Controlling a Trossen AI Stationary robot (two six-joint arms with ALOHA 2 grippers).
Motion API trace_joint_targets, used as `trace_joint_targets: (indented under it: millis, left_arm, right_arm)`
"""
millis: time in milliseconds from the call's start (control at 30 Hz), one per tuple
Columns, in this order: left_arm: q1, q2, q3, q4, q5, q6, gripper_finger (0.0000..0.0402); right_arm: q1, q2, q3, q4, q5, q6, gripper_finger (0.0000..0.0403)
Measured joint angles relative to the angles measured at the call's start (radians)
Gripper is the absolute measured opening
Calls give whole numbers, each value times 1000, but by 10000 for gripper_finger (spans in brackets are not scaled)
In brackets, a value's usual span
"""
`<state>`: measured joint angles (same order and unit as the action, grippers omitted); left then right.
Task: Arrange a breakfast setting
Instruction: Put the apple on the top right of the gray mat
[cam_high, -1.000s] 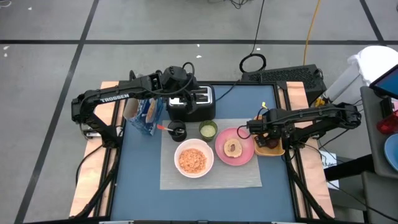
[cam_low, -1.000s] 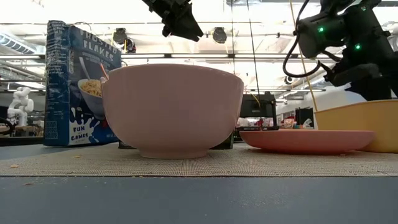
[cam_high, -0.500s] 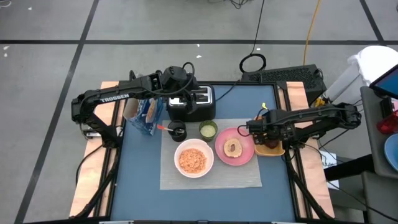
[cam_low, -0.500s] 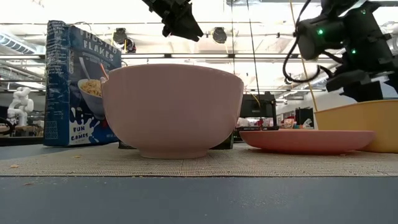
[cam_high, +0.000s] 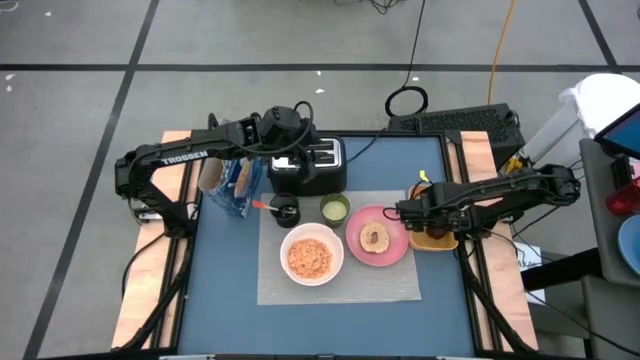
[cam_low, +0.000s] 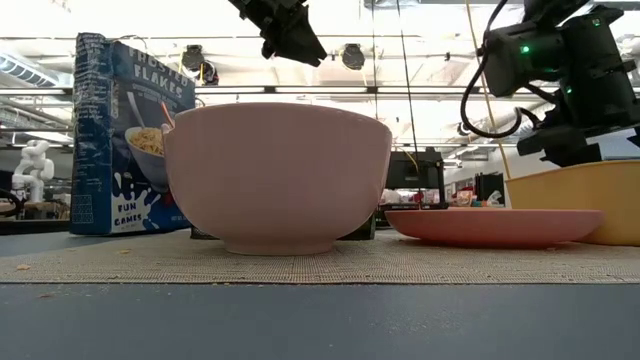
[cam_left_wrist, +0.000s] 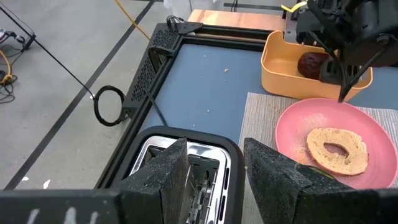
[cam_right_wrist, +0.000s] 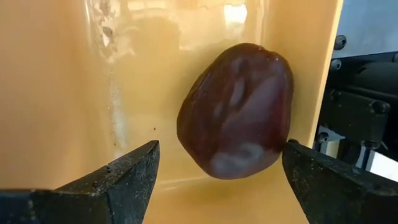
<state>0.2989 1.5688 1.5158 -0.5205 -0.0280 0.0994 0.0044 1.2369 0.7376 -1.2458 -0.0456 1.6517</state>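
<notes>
One change only to report: your right gripper (cam_high: 437, 236) has turned and come down slightly over the orange tray (cam_high: 446, 243) at right of centre in the overhead frame. Its own camera shows the two fingers (cam_right_wrist: 118, 180) spread apart either side of a dark brown rounded item (cam_right_wrist: 236, 109) lying in the tray; they do not touch it. I judge this a descent toward a pick, not yet a grip.

Your left gripper (cam_high: 290, 152) has not moved in the last second. It hangs over the toaster (cam_high: 310, 165) at upper centre, fingers (cam_left_wrist: 165, 177) partly apart and holding nothing.

Setting as found:
- grey mat (cam_high: 400, 285), centre of the table;
- white bowl (cam_high: 311, 255) on the mat, filled with orange-pink flakes;
- pink plate (cam_high: 392, 248) just right of the bowl, carrying a bagel half (cam_high: 376, 238);
- green cup (cam_high: 334, 208) and black cup (cam_high: 287, 212) along the mat's upper edge, the red-handled spoon (cam_high: 262, 206) in the black cup;
- cereal box (cam_high: 237, 185) upright, left of the toaster.

You should expect the tray item to be the next addition to the setting.
</notes>
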Motion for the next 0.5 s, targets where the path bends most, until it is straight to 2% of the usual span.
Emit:
trace_joint_targets:
  millis: [500]
  left_arm:
    - [0,0,0,0,0,6,166]
  right_arm:
    - [56,0,-3,34,-7,261,324]
